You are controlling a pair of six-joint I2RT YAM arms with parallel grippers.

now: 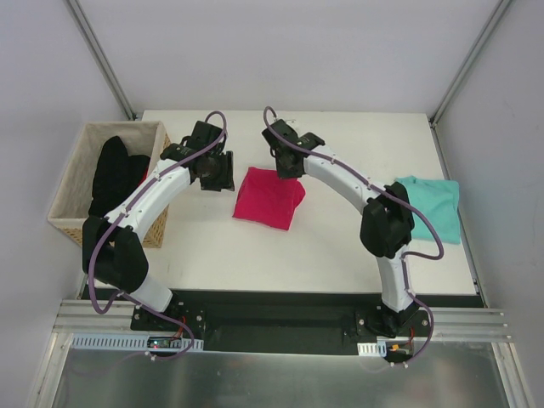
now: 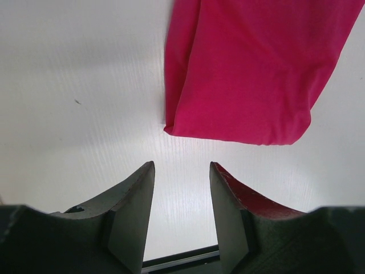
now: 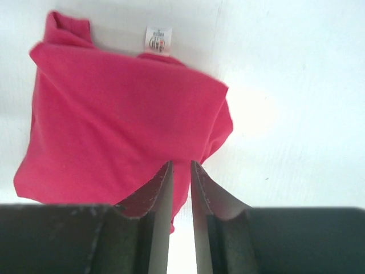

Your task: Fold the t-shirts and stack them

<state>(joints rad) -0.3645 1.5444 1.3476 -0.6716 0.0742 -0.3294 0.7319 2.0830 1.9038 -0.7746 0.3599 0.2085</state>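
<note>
The magenta-pink t-shirt [image 1: 269, 197] lies folded into a rough square in the middle of the table. Its white neck label [image 3: 158, 39] shows at one edge in the right wrist view. The teal t-shirt [image 1: 433, 206] lies folded flat in a rough rectangle at the table's right edge. My left gripper [image 1: 219, 174] hovers just off the pink shirt's left side, open and empty [image 2: 181, 165], with the shirt [image 2: 245, 74] ahead of its tips. My right gripper [image 1: 287, 166] hangs over the shirt's far edge. Its jaws [image 3: 181, 164] stand a narrow gap apart, holding nothing, with the pink cloth [image 3: 114, 125] below.
A wicker basket [image 1: 76, 183] stands at the table's left edge with a black garment [image 1: 115, 174] inside. Grey walls close in the table at the back and sides. A black base rail runs along the near edge.
</note>
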